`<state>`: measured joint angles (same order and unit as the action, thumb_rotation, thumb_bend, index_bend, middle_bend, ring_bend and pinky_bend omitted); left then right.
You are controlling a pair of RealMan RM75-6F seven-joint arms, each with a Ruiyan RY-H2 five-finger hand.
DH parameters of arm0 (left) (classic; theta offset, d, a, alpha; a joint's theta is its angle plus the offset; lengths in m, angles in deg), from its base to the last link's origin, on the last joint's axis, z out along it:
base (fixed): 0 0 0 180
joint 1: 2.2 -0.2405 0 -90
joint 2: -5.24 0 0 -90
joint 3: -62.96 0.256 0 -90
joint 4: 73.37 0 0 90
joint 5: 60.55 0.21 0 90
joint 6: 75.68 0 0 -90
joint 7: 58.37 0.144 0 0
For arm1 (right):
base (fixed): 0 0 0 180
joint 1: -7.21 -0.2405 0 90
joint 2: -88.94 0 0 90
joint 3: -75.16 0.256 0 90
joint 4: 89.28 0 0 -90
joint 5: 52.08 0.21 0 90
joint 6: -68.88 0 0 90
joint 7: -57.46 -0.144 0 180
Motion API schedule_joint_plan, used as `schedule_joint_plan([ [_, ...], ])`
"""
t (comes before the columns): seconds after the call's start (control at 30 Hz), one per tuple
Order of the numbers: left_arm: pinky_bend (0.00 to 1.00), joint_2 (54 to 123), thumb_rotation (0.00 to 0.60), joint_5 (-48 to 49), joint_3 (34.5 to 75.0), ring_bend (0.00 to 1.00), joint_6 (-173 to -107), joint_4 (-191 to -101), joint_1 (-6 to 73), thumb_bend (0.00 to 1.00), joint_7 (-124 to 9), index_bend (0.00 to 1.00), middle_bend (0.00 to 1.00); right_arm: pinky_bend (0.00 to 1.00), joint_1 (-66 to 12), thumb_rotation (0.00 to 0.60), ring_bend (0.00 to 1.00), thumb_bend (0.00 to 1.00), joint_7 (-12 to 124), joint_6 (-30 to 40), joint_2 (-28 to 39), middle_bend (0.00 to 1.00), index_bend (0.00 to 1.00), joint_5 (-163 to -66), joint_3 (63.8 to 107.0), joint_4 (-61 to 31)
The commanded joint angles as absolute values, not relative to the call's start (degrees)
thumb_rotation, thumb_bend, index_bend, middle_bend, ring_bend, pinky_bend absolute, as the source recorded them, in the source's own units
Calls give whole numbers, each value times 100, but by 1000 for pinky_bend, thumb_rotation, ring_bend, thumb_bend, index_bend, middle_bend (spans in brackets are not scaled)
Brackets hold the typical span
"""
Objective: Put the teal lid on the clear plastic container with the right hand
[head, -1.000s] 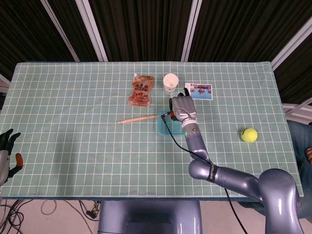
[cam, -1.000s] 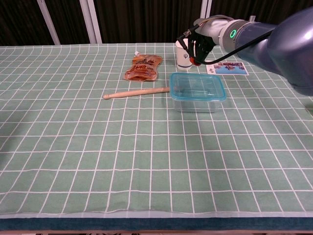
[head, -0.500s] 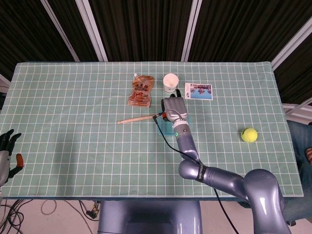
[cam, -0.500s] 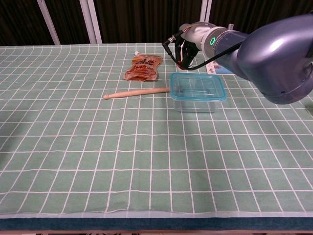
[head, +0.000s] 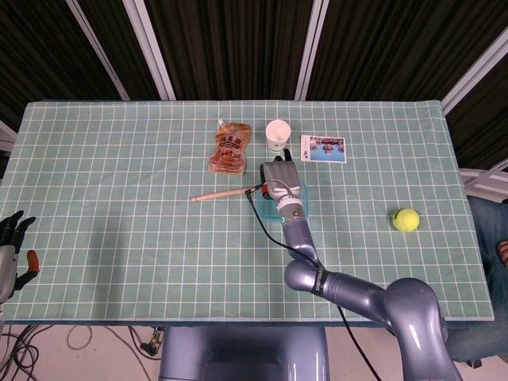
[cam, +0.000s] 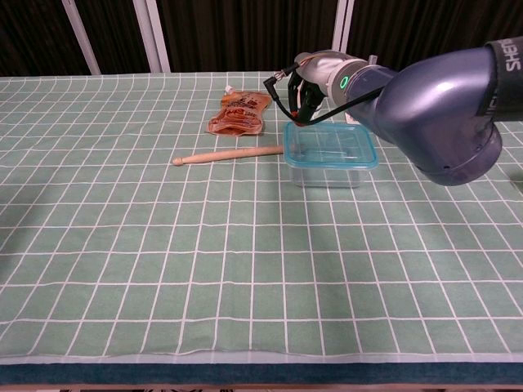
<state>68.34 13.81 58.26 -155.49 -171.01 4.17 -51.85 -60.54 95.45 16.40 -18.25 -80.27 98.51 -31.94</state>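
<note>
The clear plastic container (cam: 329,173) stands mid-table with the teal lid (cam: 331,145) lying flat on its rim. My right hand (cam: 304,88) hovers over the lid's far left corner, fingers pointing forward and holding nothing. From the head view the right hand (head: 279,179) covers most of the container, and only teal edges of the lid (head: 302,197) show. My left hand (head: 12,248) hangs off the table's near left edge, fingers spread and empty.
A wooden stick (cam: 227,154) lies just left of the container. Behind it are an orange pouch (cam: 239,113), a paper cup (head: 278,135) and a picture card (head: 324,148). A tennis ball (head: 406,219) sits to the right.
My right hand has moved left along the back of the container, from near its far right to its far left corner. In the chest view it now hides the cup. The lid has not moved.
</note>
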Motion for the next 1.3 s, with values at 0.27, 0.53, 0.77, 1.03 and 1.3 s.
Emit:
schedule_joint_plan([
  [0.27,0,6838,600,1365,5827,0,-15543,-17093,416,657,-5181,111,0,0,-6060,600,254,483,9545,1779,-1976,583,721,-8070,9882,-3484],
  [0.53,0,6841,600,1353,5823,0,-15539,-17089,418,657,-5176,111,0,0,-6040,600,254,483,9599,1861,-2052,584,735,-8066,9890,-3609],
  [0.77,0,6838,600,1363,5826,0,-15543,-17102,420,657,-5159,111,0,0,-6025,600,254,483,9625,1890,-2092,583,738,-8148,9882,-3721],
  [1.03,0,6839,600,1327,5817,0,-15531,-17097,423,657,-5149,111,0,0,-5980,600,254,483,9660,1968,-2166,584,752,-8246,9805,-3863],
  [1.3,0,6836,600,1316,5819,0,-15532,-17103,419,657,-5141,111,0,0,-5957,600,253,483,9743,2050,-2190,584,762,-8239,9810,-3922],
])
